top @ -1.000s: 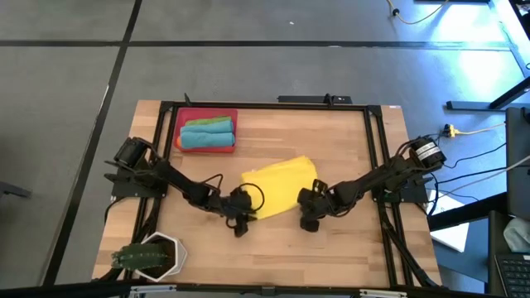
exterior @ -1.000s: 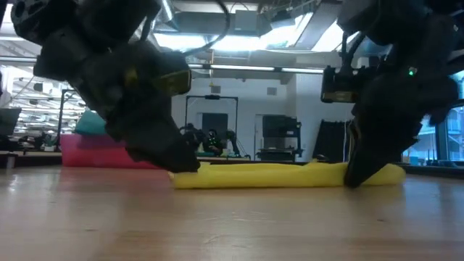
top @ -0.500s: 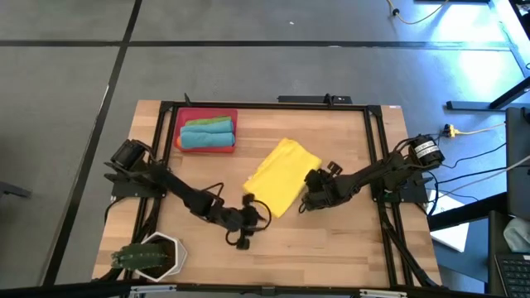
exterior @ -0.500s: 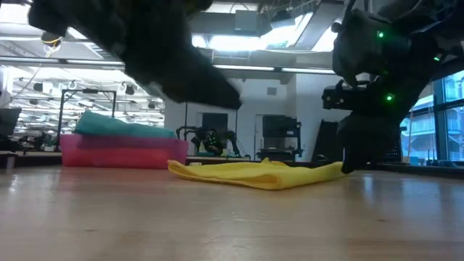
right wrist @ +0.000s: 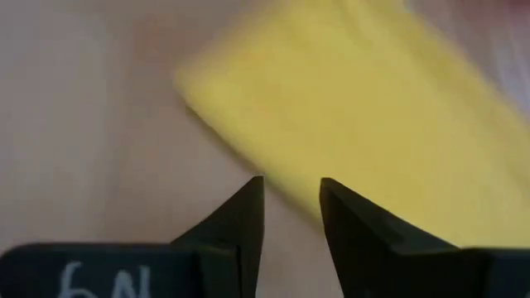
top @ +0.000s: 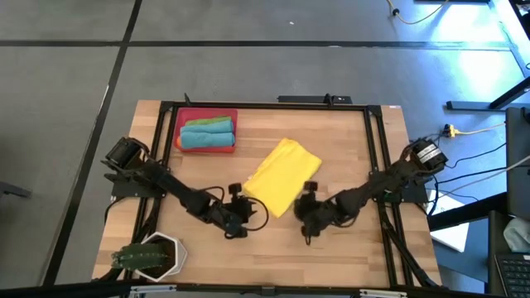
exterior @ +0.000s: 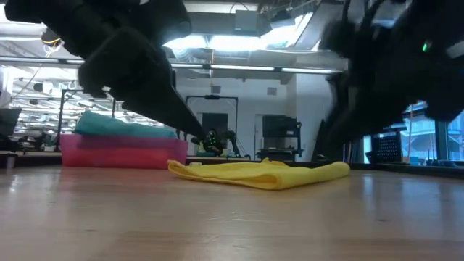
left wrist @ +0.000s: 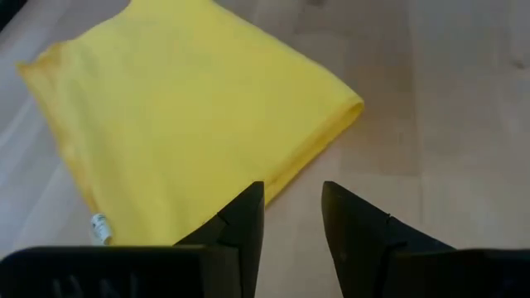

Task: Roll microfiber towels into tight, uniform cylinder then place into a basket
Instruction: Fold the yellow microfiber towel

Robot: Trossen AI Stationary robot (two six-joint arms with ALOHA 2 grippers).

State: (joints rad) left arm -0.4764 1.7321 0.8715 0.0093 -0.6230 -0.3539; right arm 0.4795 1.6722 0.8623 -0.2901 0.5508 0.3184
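High view: the left gripper and right gripper reach low over the worktop, flanking the near end of the folded yellow towel. Both sets of fingers stand narrowly apart, holding nothing. Rolled towels fill the basket.

One yellow towel, several rolled towels in one red basket, one potted plant.
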